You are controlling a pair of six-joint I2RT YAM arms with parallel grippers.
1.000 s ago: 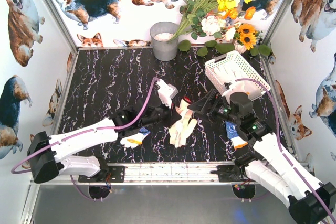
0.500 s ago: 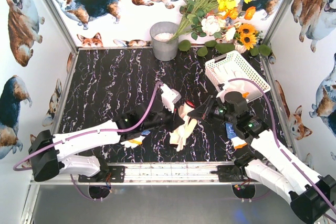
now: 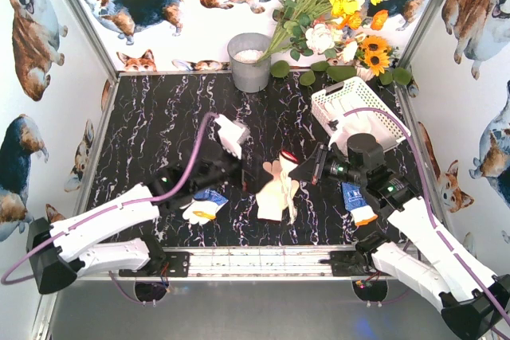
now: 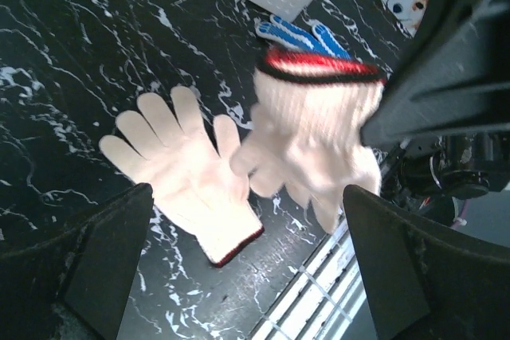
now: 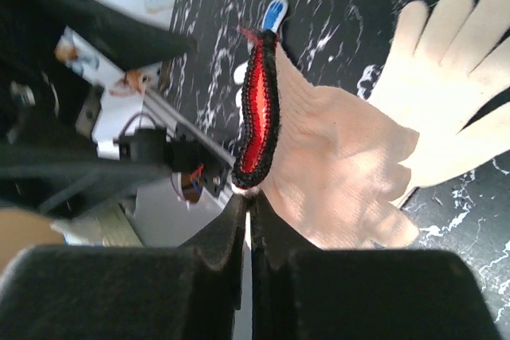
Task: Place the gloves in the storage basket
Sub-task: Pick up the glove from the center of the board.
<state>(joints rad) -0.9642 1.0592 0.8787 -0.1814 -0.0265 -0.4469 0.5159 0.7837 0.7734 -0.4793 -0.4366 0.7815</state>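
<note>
Now the left gripper (image 4: 247, 228) is wide open, holding nothing. The right gripper (image 5: 249, 205) pinches the red cuff of a cream glove (image 5: 319, 165) well above the table. Lift it high, then carry it over the far basket (image 3: 328, 119).

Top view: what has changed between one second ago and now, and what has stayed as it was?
The right gripper has shut on the red cuff of the cream knit glove. The left gripper has opened, let that glove go and drawn back to the left. The second cream glove on the table, the blue dotted gloves and the storage basket stayed where they were.
</note>
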